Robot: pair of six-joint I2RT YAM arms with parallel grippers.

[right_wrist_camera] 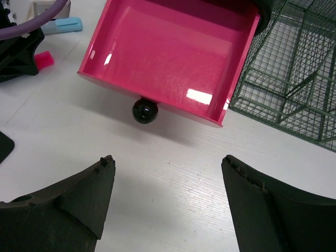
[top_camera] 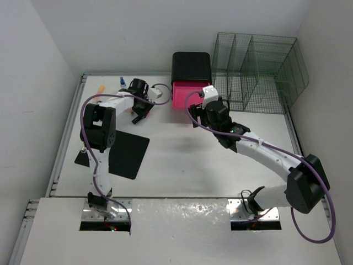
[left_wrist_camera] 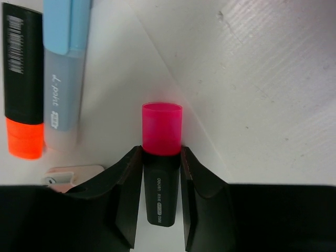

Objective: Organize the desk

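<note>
Left wrist cam: left end effector (left_wrist_camera: 161, 157) is clamped on a pink highlighter (left_wrist_camera: 162, 131). Both fingers press the black barrel and the pink cap sticks out past the tips. Can't tell if the pen is lifted or resting on the surface. Just to the left lie a blue highlighter (left_wrist_camera: 65, 63) and an orange highlighter (left_wrist_camera: 23, 79), side by side and roughly parallel, w/ the orange one at the frame edge. A small pale pinkish item (left_wrist_camera: 73, 176) sits beside the left finger; can't tell what it is.

Right wrist cam: right end effector (right_wrist_camera: 168, 173) has its jaws spread wide w/ nothing between them. It hovers over bare white surface in front of the pink drawer (right_wrist_camera: 168, 52). The drawer is pulled out, its inside looks bare, and its black knob (right_wrist_camera: 145, 111) faces the cam. A green wire-mesh rack (right_wrist_camera: 294, 79) stands just beside the drawer on the right.

Top cam: the white table (top_camera: 182, 165) fills the frame between the walls, w/ both arm bases at its near edge. A black clipboard (top_camera: 129, 152) lies flat near the left arm. The black drawer housing (top_camera: 191, 66) sits at the far edge, w/ the rack next to it.
</note>
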